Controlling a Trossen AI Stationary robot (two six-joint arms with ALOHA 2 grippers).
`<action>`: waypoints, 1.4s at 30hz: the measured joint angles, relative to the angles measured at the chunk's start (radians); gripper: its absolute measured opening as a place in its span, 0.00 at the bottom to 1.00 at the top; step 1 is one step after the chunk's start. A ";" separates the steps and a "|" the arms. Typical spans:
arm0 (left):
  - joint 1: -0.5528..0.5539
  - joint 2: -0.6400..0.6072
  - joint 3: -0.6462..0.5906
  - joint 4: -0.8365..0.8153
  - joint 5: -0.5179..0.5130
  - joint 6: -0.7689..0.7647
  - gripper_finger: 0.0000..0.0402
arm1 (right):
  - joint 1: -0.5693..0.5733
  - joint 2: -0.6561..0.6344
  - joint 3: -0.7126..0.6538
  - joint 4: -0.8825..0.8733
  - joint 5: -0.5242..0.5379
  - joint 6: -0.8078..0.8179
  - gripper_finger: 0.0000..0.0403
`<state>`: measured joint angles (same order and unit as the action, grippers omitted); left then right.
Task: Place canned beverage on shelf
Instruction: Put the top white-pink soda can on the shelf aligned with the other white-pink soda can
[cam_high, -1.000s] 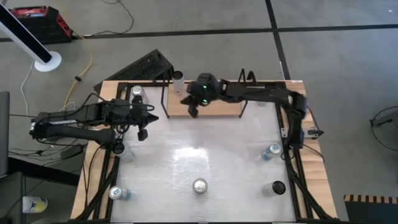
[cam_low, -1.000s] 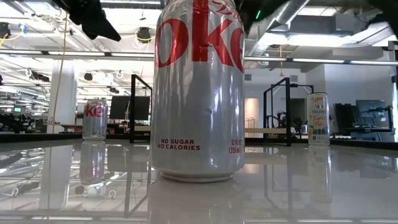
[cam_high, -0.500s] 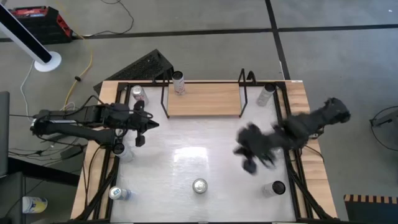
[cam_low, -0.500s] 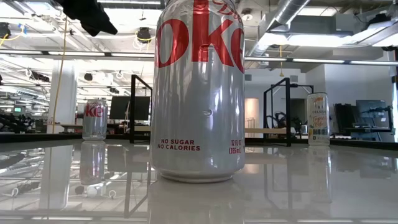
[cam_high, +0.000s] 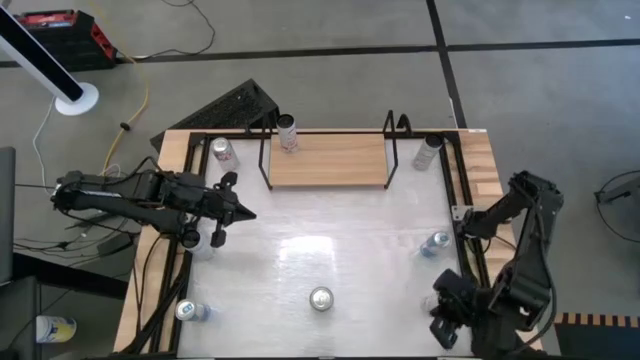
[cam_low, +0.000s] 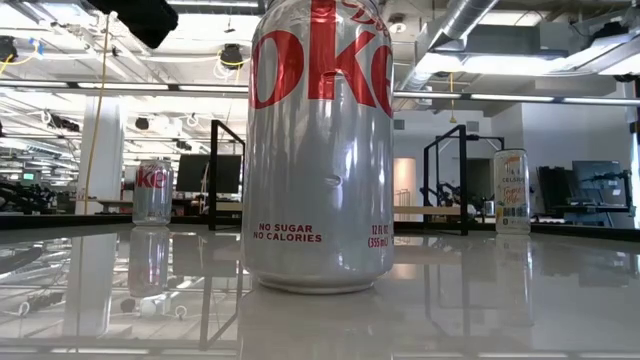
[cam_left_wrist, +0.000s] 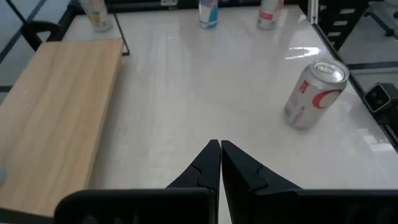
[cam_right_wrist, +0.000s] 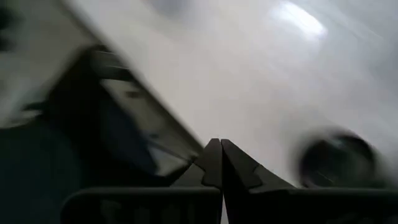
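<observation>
Shelf (cam_high: 328, 161) sits at the far edge of the white worktop (cam_high: 300, 255), with one can (cam_high: 288, 132) standing on its left end. A Diet Coke can (cam_high: 321, 298) stands near the front edge — apart from both arms. Left gripper (cam_high: 243, 214) hovers over the worktop's left side, fingers closed, empty. Right gripper (cam_high: 441, 335) sits at the front right corner — fingers closed, holding nothing.
</observation>
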<state>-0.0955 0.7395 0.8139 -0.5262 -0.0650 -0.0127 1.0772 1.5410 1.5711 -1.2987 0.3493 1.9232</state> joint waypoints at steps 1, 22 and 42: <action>-0.002 0.000 0.000 0.010 0.000 0.003 0.00 | 0.001 0.003 0.000 -0.048 -0.049 0.048 0.05; -0.003 0.000 0.000 0.031 -0.040 0.085 0.00 | -0.046 -0.037 0.000 -0.219 -0.276 0.208 0.43; -0.003 0.000 0.000 0.028 -0.040 0.086 0.00 | -0.092 0.093 0.000 -0.227 -0.332 0.024 0.97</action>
<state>-0.0986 0.7395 0.8139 -0.4980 -0.1051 0.0731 0.9848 1.6340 1.5707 -1.5254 0.0174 1.9477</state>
